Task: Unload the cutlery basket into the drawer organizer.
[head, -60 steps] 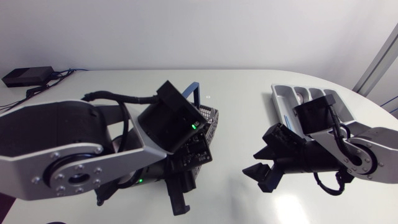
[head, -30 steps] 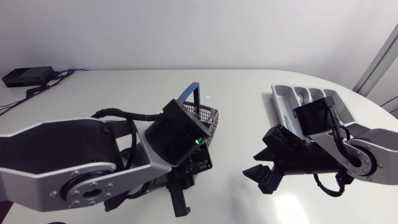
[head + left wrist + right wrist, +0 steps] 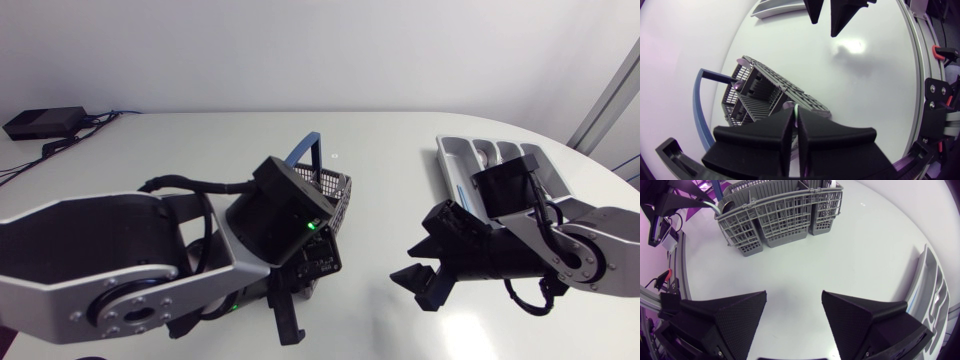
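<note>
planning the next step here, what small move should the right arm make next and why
Probably ease the right end effector forward toward the cutlery basket. It is open and empty, the basket sits straight ahead of it, and cutlery tips poke out of the basket. Go slowly: the left arm hangs close over the basket.

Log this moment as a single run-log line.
left tool: shut, near cutlery basket | right tool: open, over bare table | drawer organizer: beside right tool
</note>
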